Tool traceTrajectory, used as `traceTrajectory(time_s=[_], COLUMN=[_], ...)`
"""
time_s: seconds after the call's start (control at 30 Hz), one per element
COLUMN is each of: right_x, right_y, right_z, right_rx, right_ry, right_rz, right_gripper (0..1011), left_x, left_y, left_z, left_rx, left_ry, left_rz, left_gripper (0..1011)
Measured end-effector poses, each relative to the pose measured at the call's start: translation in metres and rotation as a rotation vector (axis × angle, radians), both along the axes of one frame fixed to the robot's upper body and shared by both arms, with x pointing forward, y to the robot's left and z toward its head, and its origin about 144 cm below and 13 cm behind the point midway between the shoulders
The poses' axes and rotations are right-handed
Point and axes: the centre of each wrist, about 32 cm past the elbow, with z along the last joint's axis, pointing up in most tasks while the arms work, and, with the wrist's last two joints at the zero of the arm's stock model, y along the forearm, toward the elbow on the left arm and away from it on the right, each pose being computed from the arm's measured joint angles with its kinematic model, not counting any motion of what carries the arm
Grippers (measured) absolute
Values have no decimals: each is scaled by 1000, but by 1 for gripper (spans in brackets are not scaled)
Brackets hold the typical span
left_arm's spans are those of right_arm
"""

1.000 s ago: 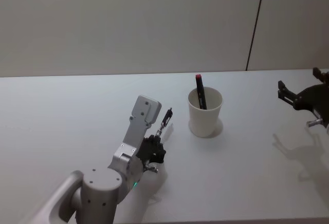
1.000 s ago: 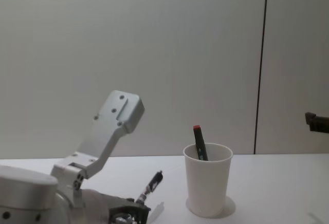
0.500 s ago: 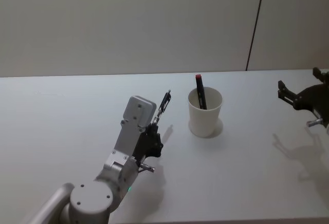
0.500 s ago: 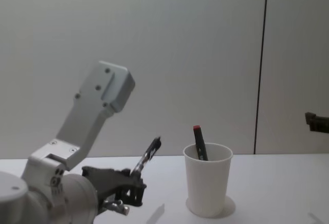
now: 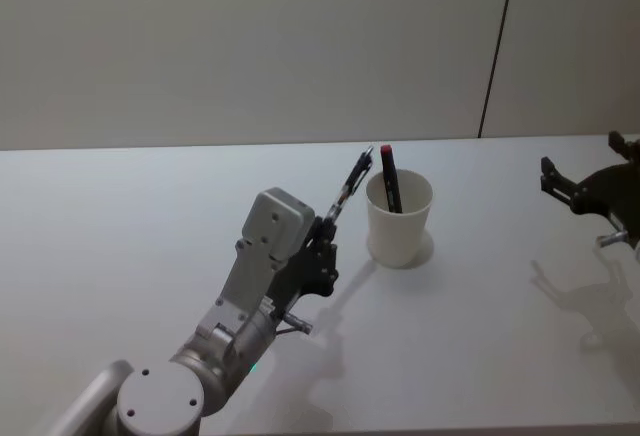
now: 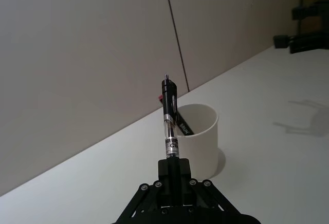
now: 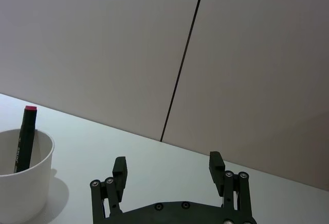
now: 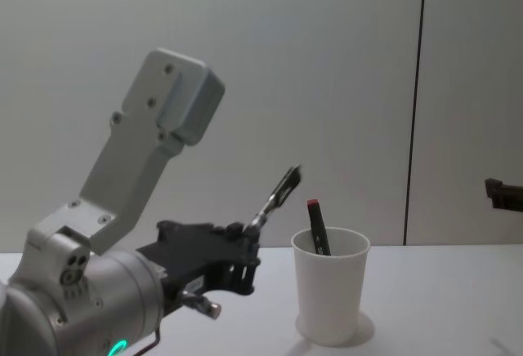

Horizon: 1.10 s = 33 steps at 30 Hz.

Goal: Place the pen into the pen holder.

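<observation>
Raised off the worktop (image 5: 120, 216) since earlier, the pen (image 5: 348, 186) is clamped in the left end effector (image 5: 325, 234), tilted just beside the cup (image 5: 400, 228) near the far edge; lowering it in is judged next. At the right edge the right end effector (image 7: 168, 163) is parked, fingers apart.

The white table (image 5: 120, 216) bears one upright pen holder (image 5: 398, 228), apparently paper.

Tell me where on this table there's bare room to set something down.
The table is bare left of the left hand, and between the pen holder and the open right hand. It's crowded at the holder's left rim, where the left hand holds the pen.
</observation>
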Motion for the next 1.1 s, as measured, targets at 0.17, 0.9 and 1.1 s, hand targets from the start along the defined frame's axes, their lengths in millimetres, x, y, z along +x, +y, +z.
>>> traceTrajectory(time_s=[0.17, 0.9, 1.1], right_x=[0, 0, 0], right_y=[0, 0, 0], right_z=[0, 0, 0], right_rx=[0, 0, 0], right_ry=[0, 0, 0], right_rz=[0, 0, 0], right_gripper=[1002, 1002, 1002], left_x=[4, 38, 46], left_y=[2, 3, 1], left_z=[3, 13, 15], left_rx=[0, 42, 59], left_ry=[-41, -107, -104], left_rz=[-78, -378, -430], left_gripper=[127, 127, 127])
